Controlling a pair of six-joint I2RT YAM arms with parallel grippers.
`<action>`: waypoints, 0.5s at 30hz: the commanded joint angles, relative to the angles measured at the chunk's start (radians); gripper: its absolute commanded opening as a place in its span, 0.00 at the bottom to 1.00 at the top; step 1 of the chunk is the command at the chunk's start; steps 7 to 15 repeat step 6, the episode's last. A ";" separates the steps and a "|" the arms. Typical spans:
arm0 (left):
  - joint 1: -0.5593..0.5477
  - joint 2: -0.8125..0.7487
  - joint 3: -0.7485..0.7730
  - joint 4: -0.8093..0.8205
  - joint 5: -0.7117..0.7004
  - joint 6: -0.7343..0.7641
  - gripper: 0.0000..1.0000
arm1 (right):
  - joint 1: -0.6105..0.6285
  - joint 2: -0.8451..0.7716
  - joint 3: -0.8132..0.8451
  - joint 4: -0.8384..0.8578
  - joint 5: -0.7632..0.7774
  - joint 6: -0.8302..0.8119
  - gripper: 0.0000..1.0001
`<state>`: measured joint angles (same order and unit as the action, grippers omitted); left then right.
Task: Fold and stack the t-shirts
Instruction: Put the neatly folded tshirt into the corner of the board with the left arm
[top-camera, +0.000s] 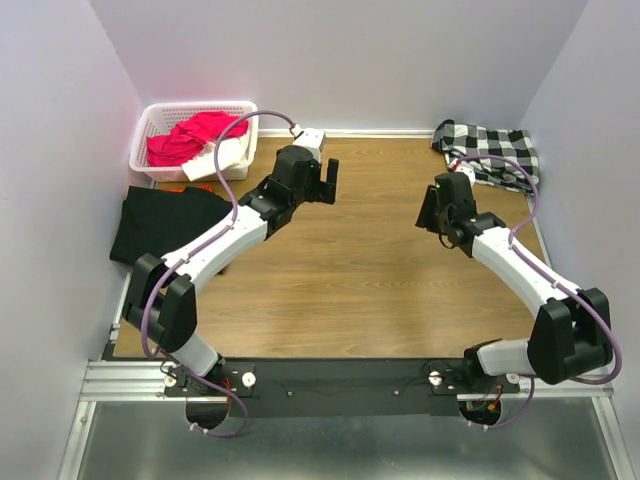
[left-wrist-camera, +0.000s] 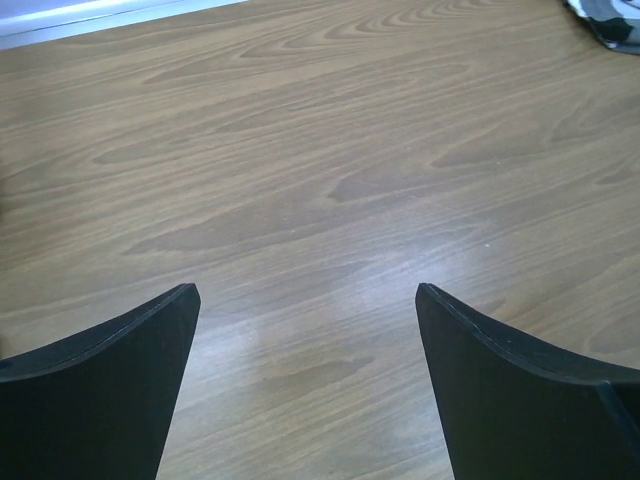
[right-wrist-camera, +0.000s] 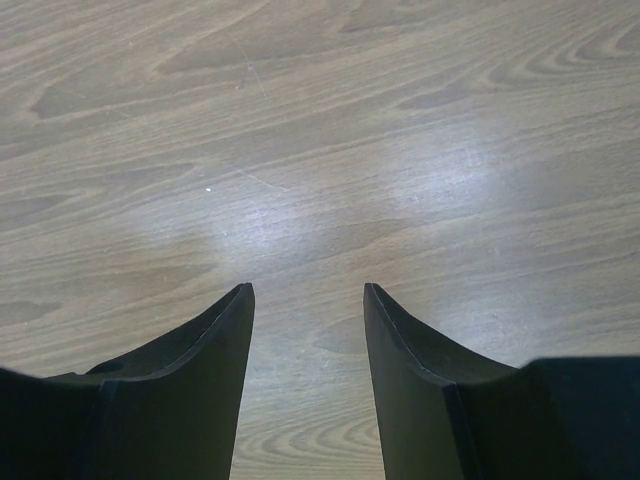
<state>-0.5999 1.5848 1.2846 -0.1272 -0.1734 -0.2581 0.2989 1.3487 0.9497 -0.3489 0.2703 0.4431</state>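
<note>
T-shirts: saw a black one (top-camera: 165, 222) bunched at the left edge of the table (top-camera: 360, 290) and a red one (top-camera: 185, 140) heaped in a white basket (top-camera: 200, 105) at the far-left corner. Noted a checked cloth (top-camera: 490, 152) at the far-right corner. Found light wood grain with soft glare, pale walls (top-camera: 350, 60) on three sides. Saw the left hand (top-camera: 326, 181) spread wide, the right hand (top-camera: 429, 211) narrower, both empty.

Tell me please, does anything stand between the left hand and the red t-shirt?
Yes: the red t-shirt lies in the white basket at the far left corner, so its near wall and a white cloth draped there stand before the open left hand.
</note>
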 joint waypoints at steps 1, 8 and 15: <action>-0.006 -0.034 -0.027 0.024 -0.097 -0.009 0.98 | -0.004 0.007 0.008 0.030 0.024 -0.018 0.57; -0.008 -0.045 -0.036 0.029 -0.107 -0.007 0.98 | -0.004 0.013 0.011 0.034 0.015 -0.029 0.57; -0.008 -0.045 -0.036 0.029 -0.107 -0.007 0.98 | -0.004 0.013 0.011 0.034 0.015 -0.029 0.57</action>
